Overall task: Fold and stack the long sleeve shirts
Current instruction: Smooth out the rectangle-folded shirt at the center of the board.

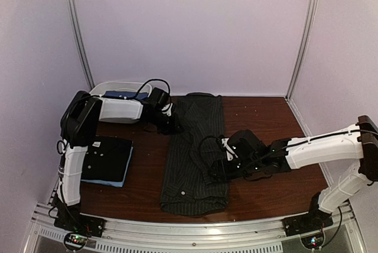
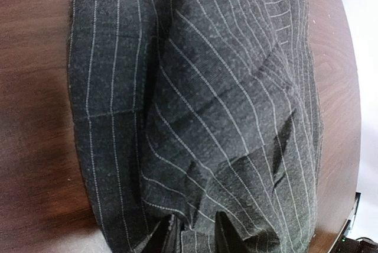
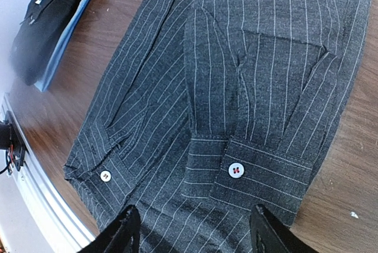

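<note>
Since the pinstripe shirt [image 1: 195, 152] lies down the table [image 1: 266, 117] as a long strip, sleeves tucked in, the right claw [image 3: 194, 223] hangs wide open, empty, over the cuffs [image 3: 236, 170], likely for the next fold. The left claw [image 2: 195, 238] sits at its left side; I can't tell whether it grips. The stack [image 1: 106, 159] waits left.

Open: bare table [image 1: 266, 114] far right; strip between stack [image 1: 109, 159] and pinstripe shirt [image 1: 192, 164]. Blocked: tub [image 1: 121, 87] and left arm [image 1: 121, 110] far left; right arm [image 1: 319, 149] across near right.
</note>
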Robot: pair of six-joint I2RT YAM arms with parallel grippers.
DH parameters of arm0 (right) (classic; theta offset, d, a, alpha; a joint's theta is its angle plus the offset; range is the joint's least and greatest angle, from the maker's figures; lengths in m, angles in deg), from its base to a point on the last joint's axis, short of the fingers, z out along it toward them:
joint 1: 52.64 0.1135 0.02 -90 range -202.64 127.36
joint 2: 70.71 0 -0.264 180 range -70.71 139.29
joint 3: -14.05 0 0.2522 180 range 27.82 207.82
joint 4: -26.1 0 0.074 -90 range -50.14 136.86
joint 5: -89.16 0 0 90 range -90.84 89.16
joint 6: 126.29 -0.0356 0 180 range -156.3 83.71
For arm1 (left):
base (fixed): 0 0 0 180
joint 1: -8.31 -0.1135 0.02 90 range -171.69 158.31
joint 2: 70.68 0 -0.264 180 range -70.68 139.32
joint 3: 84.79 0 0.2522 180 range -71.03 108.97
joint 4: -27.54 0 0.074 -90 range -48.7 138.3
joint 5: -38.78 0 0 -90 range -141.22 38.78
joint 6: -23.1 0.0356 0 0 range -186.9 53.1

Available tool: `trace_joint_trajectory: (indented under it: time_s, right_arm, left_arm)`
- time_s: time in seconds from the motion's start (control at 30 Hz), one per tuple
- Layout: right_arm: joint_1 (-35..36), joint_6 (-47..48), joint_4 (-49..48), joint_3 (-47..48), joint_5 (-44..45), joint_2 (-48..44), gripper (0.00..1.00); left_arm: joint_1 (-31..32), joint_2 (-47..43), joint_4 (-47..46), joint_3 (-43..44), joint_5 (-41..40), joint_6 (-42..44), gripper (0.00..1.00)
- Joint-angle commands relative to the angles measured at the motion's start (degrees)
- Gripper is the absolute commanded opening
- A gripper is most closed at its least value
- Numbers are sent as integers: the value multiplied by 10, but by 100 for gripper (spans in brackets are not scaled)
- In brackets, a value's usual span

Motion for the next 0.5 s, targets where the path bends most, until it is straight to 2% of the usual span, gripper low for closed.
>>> trace_joint_trajectory:
  time_s: [0.0, 0.1, 0.27, 0.47]
  right_arm:
    - [18, 19, 25, 33, 48, 24, 64]
    - [30, 31, 46, 56, 72, 48, 64]
    - [51, 40, 68, 92, 99, 96, 57]
    - [72, 47, 102, 128, 128, 147, 52]
  left_arm:
    - [-3, 6, -21, 21, -12, -1, 20]
    - [-3, 6, -20, 23, -14, 1, 13]
    - [-4, 6, -12, 29, -18, 5, 3]
    - [-4, 3, -8, 32, -21, 6, 0]
